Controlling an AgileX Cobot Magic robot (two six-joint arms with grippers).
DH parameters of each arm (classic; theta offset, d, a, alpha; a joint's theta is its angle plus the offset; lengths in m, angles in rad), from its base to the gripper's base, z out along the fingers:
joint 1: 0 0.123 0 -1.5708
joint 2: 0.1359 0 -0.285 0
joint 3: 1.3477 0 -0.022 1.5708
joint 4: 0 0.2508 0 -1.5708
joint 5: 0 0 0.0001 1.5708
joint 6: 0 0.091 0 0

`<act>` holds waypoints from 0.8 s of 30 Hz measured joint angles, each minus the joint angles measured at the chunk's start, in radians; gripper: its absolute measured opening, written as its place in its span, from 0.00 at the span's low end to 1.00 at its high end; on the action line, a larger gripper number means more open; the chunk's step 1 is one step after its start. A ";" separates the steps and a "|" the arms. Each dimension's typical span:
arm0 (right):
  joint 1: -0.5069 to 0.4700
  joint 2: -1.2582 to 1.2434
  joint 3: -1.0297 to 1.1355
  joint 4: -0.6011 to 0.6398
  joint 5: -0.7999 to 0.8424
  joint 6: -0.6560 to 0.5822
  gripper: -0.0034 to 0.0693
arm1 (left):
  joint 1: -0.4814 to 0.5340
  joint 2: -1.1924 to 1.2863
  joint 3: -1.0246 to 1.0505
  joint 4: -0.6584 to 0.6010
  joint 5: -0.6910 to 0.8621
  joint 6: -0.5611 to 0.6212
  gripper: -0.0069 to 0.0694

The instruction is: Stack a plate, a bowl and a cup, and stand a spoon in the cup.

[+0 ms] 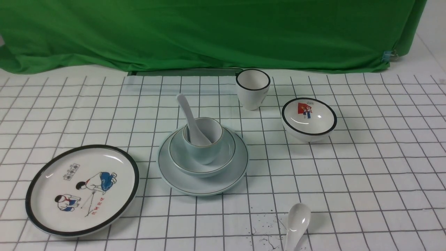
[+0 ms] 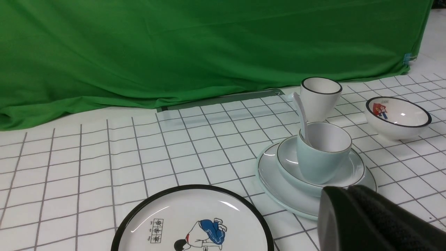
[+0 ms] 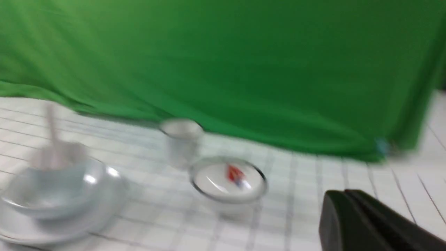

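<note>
Three pieces stacked at frame centre: plate [image 1: 203, 184], bowl [image 1: 202, 167] on it, cup [image 1: 203, 141] in the bowl, spoon [image 1: 190, 118] standing in the cup, handle leaning upper left. Left gripper [image 2: 348, 190] closed, empty, lower right of its wrist view. Right gripper [image 3: 343, 193] closed, empty. Second spoon [image 1: 296, 223] bottom centre-right.
</note>
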 joint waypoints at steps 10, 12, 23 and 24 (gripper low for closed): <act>-0.147 -0.201 0.163 -0.187 0.129 0.223 0.06 | 0.000 0.000 0.000 0.000 0.000 0.000 0.05; -0.147 -0.203 0.164 -0.190 0.173 0.225 0.06 | 0.000 0.000 0.000 0.000 0.000 0.000 0.05; -0.147 -0.204 0.164 -0.190 0.208 0.234 0.06 | 0.000 0.000 0.000 0.000 0.000 0.000 0.05; -0.147 -0.204 0.164 -0.190 0.209 0.234 0.06 | 0.000 0.000 0.000 0.000 0.000 0.000 0.05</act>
